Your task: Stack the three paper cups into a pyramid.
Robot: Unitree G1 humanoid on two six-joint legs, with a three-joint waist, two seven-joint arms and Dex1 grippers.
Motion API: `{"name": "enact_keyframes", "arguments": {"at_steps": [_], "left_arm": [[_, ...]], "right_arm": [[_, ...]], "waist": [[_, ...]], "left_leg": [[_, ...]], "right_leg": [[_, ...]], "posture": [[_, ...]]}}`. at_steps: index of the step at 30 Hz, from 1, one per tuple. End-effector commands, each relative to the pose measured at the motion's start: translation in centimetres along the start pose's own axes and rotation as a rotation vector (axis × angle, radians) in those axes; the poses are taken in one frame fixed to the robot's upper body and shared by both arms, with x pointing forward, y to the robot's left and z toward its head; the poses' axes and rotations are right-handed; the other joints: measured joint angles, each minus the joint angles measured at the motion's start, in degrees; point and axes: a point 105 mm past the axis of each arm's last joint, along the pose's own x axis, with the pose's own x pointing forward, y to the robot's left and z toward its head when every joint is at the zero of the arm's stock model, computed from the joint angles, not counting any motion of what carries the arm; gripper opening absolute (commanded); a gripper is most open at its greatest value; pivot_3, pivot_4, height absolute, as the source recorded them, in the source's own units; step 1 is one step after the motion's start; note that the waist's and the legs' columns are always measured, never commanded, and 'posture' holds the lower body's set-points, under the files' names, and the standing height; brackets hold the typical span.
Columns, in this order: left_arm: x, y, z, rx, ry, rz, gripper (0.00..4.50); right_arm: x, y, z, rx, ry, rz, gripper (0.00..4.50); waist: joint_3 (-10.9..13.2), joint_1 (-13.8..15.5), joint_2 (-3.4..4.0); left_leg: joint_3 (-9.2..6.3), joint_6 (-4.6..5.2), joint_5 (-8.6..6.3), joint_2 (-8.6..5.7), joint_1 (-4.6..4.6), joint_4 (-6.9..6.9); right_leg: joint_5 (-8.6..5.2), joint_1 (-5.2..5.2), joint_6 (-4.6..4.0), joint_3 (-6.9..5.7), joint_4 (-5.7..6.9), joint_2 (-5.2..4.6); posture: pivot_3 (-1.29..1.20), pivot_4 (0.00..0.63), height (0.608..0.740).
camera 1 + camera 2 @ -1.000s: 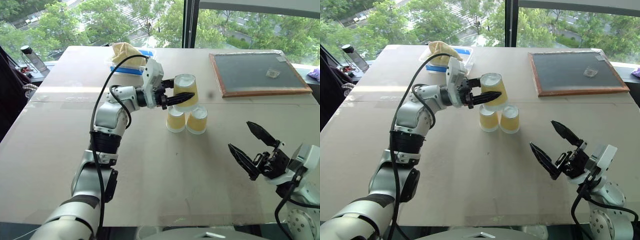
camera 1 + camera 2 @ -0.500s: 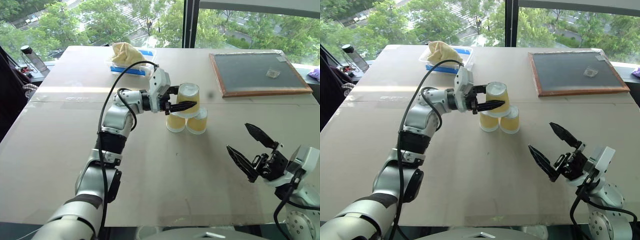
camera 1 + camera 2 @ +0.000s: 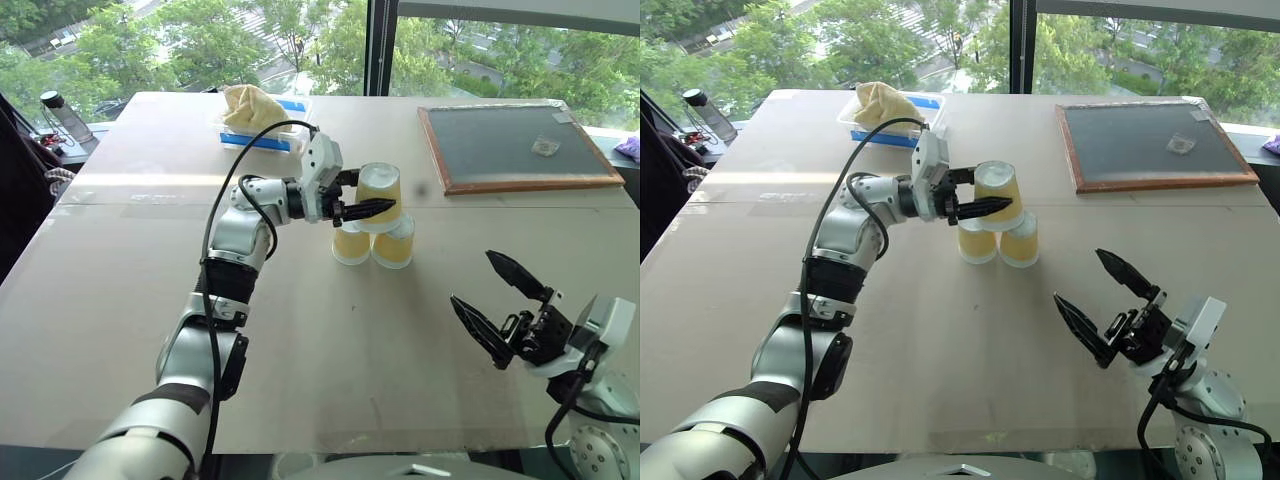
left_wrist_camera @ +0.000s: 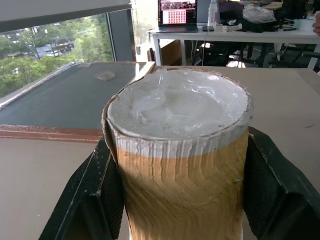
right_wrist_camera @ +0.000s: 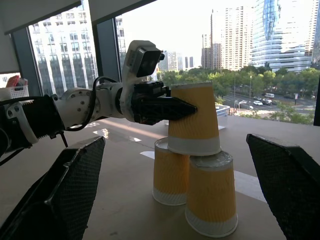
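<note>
L gripper (image 3: 372, 207) has brought the third yellow-tan ribbed paper cup w/ white rim (image 3: 378, 196) down from above the pair; it now sits upside down across the tops of the two matching base cups (image 3: 351, 243) (image 3: 395, 244), which stand touching, mid-desk toward the far edge. Black fingers still pinch its sides; in the wrist view both pads press the ribbed wall. So the pyramid looks formed but not released; prob next step is to let go w/o nudging it. R gripper (image 3: 503, 308) hangs near the desk's (image 3: 300, 330) near right corner, fingers spread wide, holding nothing
</note>
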Motion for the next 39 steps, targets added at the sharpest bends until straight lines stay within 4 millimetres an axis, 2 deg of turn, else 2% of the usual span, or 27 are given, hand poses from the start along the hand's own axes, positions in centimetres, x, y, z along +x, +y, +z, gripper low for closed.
{"name": "enact_keyframes", "arguments": {"at_steps": [1,2,4,10,13,15,18,20,22,24,27,32,36,39], "left_arm": [[0.1,-0.2,1.0,0.034,-0.015,-0.02,3.46],[0.1,-0.2,1.0,0.035,-0.012,-0.019,3.65],[0.1,-0.2,1.0,0.033,-0.012,-0.016,4.48],[-0.3,0.1,1.5,0.048,-0.017,0.001,4.48],[-0.6,-0.3,3.4,0.083,-0.069,-0.011,4.48],[-1.0,-0.8,4.3,0.145,-0.042,-0.031,4.48],[-1.8,-0.9,7.1,0.195,-0.077,-0.007,4.48],[-2.6,-1.0,8.7,0.196,-0.119,0.019,4.48],[-3.5,-1.4,9.3,0.163,-0.138,0.043,4.48],[-5.1,-2.1,8.2,0.088,-0.121,0.091,4.48],[-8.6,-3.8,3.9,-0.033,0.008,0.205,4.48],[-13.3,-7.4,-1.7,-0.148,0.173,0.439,4.48],[-15.4,-9.9,-5.4,-0.174,0.281,0.605,4.48],[-15.7,-12.3,-7.5,-0.212,0.317,0.649,4.48]], "right_arm": [[0.3,0.4,1.0,-0.039,-0.031,0.019,4.5],[0.3,0.4,1.0,-0.039,-0.03,0.019,4.5],[0.2,0.3,1.0,-0.038,-0.03,0.02,4.5],[0.2,0.3,0.9,-0.037,-0.029,0.022,4.5],[0.1,0.3,0.8,-0.034,-0.023,0.025,4.5],[0.1,0.3,0.7,-0.033,-0.018,0.031,4.5],[0.0,0.3,0.7,-0.033,-0.007,0.04,4.5],[-0.1,0.1,0.6,-0.031,-0.003,0.043,4.5],[-0.2,0.0,0.4,-0.026,0.003,0.049,4.5],[-0.3,-0.3,0.3,-0.023,0.007,0.05,4.5],[-0.8,-0.9,0.1,-0.024,0.024,0.042,4.5],[-2.6,-2.3,-1.0,-0.026,0.112,0.019,4.5],[-4.0,-2.9,-2.6,-0.018,0.231,0.035,4.5],[-5.2,-3.2,-3.9,0.001,0.345,0.046,4.5]], "waist": [[0.0,0.0,0.0],[0.0,0.0,0.0],[0.0,0.0,0.0],[0.0,0.0,0.0],[0.0,0.0,0.0],[0.0,0.0,0.0],[0.0,0.0,0.01],[0.0,0.0,0.01],[0.0,0.0,0.01],[0.0,-0.3,0.05],[-0.1,-0.7,0.15],[0.0,-0.6,-0.01],[0.0,0.8,-0.01],[0.0,1.3,-0.03]], "left_leg": [[0.0,0.0,0.0,0.0,0.0,0.0],[0.0,0.0,0.0,0.0,0.0,0.0],[0.0,0.0,0.0,0.0,0.0,0.01],[0.0,0.0,0.0,0.0,0.0,0.01],[-0.01,0.0,0.0,0.0,-0.01,0.01],[-0.01,0.0,0.0,0.01,-0.01,0.01],[-0.03,0.0,0.0,0.02,0.02,-0.01],[-0.05,0.0,0.0,0.02,0.02,0.0],[-0.07,0.0,0.0,0.03,0.03,0.01],[-0.1,0.0,0.0,0.04,0.05,0.01],[0.03,0.0,0.0,0.15,0.37,-0.08],[-0.01,0.0,-0.01,0.27,0.37,-0.12],[0.06,0.0,-0.01,0.2,0.38,-0.06],[0.1,0.01,0.0,0.18,0.46,-0.03]], "right_leg": [[0.0,0.0,0.0,0.0,0.0,0.0],[0.0,0.0,0.0,0.0,0.0,0.0],[0.0,0.0,0.0,0.0,0.0,0.0],[0.0,0.0,0.0,0.0,0.0,0.0],[0.0,0.0,0.0,0.0,0.01,0.0],[0.0,0.0,0.0,0.0,0.01,0.0],[0.0,0.0,0.0,0.02,0.02,-0.01],[0.0,0.0,0.0,0.02,0.04,-0.01],[0.0,0.0,0.0,0.02,0.05,-0.01],[0.0,0.0,0.0,0.04,0.06,-0.01],[-0.01,0.02,0.0,0.31,0.21,-0.06],[-0.01,-0.01,-0.02,0.34,0.26,-0.06],[-0.14,0.06,-0.23,0.36,0.14,-0.22],[-0.14,0.11,-0.23,0.37,0.15,-0.24]], "posture": [[0.0,0.15,0.74],[0.0,0.15,0.74],[0.0,0.15,0.74],[0.0,0.15,0.74],[0.0,0.15,0.74],[0.0,0.15,0.74],[0.0,0.15,0.74],[0.0,0.15,0.74],[0.0,0.15,0.74],[0.0,0.15,0.74],[0.0,0.15,0.74],[0.0,0.15,0.74],[0.0,0.15,0.74],[0.0,0.15,0.74]]}}
